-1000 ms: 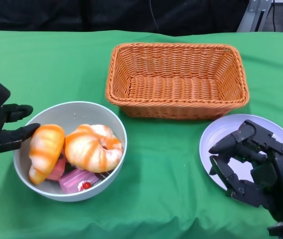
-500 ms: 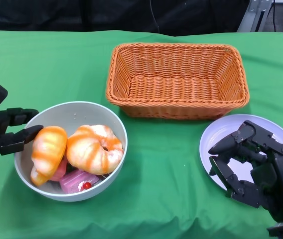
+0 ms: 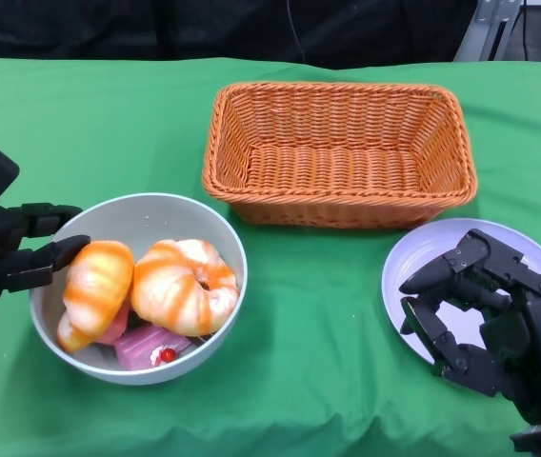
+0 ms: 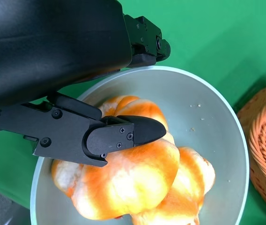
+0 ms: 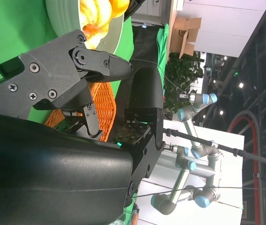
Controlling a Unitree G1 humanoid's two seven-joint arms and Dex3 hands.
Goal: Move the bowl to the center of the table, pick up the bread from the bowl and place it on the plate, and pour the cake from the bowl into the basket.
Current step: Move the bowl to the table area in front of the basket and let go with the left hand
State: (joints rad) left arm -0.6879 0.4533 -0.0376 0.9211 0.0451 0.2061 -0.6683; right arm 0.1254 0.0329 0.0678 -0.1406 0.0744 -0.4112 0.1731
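Bowl [image 3: 223,249] is sitting at the near left of the table [image 3: 318,314], not yet at the center, holding 2 pieces of bread [image 3: 183,284] and pink cake [image 3: 147,345] tucked underneath. Left hand [image 3: 18,255] is reaching in over the bowl's left rim; in the left wrist view 1 finger [image 4: 123,136] is lying on top of the left bread and another is reaching past the outside of the rim, so the hand seems to be straddling the wall, though whether it is truly clamping the rim cannot be told. Right hand [image 3: 485,319] is hovering over the plate [image 3: 418,255] at the near right, its fingers loosely curled and apart, holding nothing.

Judging by looks, the bowl is appearing smooth, stiff and probably slippery, so pinching its wall is looking like the surest hold for sliding it over the cloth. The bread is looking light, glossy and rounded, likely yielding; grasping it across the middle is seeming best. The cake is looking small and loose, likely to tumble out on tipping.

Farther back, the basket [image 3: 337,152] is standing close to the bowl.
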